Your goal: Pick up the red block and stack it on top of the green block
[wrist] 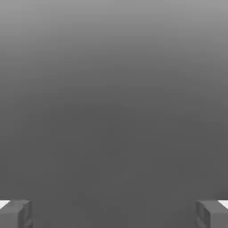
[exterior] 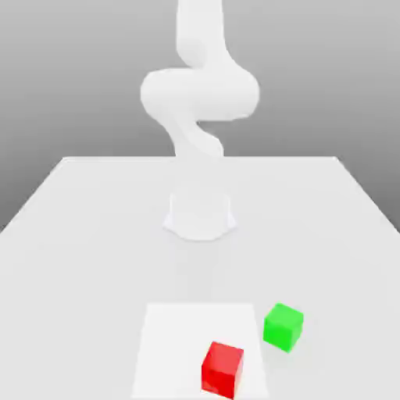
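The white table (exterior: 94, 226) carries the arm (exterior: 199, 101) at its far middle. Near the front edge, on a paler square patch (exterior: 168, 344), stands the red block (exterior: 223, 369) — the green block (exterior: 283, 326) is just beside it, toward the exterior view's right, not touching. The gripper (wrist: 114, 213) is spread wide — nothing between its 2 fingers (wrist: 18, 213). No writing is readable.

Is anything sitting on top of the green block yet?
No. The green block has a bare top face. The red block sits apart from it on the white table, toward the exterior view's left and nearer the camera. The green block's underside is hidden against the table.
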Tool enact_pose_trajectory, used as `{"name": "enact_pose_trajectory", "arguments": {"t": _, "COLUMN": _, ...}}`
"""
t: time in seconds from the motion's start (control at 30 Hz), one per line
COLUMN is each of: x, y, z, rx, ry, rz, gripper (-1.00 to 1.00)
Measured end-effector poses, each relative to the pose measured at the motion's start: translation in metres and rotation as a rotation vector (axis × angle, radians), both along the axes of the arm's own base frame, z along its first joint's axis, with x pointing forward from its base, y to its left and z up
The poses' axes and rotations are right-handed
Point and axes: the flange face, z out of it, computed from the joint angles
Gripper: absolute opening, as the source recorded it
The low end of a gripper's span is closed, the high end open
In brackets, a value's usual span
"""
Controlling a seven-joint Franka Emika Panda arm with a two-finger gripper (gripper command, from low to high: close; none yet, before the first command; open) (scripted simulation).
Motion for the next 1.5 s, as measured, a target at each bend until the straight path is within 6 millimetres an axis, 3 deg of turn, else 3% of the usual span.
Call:
{"name": "enact_pose_trajectory", "arguments": {"t": 0.2, "x": 0.067, "y": 0.007, "z": -0.105, "rx": 0.012, "ry": 0.177, "rz": -0.083, "gripper": 0.0}}
{"name": "enact_pose_trajectory", "arguments": {"t": 0.43, "x": 0.108, "y": 0.012, "z": -0.238, "rx": 0.04, "ry": 0.376, "rz": -0.168, "gripper": 0.0}}
{"name": "enact_pose_trajectory", "arguments": {"t": 0.6, "x": 0.114, "y": 0.016, "z": -0.334, "rx": 0.073, "ry": 0.516, "rz": -0.222, "gripper": 0.0}}
{"name": "enact_pose_trajectory", "arguments": {"t": 0.8, "x": 0.096, "y": 0.026, "z": -0.444, "rx": 0.127, "ry": 0.685, "rz": -0.284, "gripper": 0.0}}
{"name": "enact_pose_trajectory", "arguments": {"t": 0.97, "x": 0.092, "y": 0.029, "z": -0.512, "rx": 0.139, "ry": 0.715, "rz": -0.296, "gripper": 0.0}}
{"name": "enact_pose_trajectory", "arguments": {"t": 1.0, "x": 0.091, "y": 0.029, "z": -0.522, "rx": 0.139, "ry": 0.715, "rz": -0.296, "gripper": -1.0}}
{"name": "enact_pose_trajectory", "arguments": {"t": 1.23, "x": 0.091, "y": 0.029, "z": -0.523, "rx": 0.139, "ry": 0.714, "rz": -0.296, "gripper": -1.0}}
{"name": "enact_pose_trajectory", "arguments": {"t": 1.4, "x": 0.09, "y": 0.031, "z": -0.469, "rx": 0.138, "ry": 0.715, "rz": -0.293, "gripper": -1.0}}
{"name": "enact_pose_trajectory", "arguments": {"t": 1.5, "x": 0.063, "y": 0.071, "z": -0.448, "rx": 0.13, "ry": 0.719, "rz": -0.251, "gripper": -1.0}}
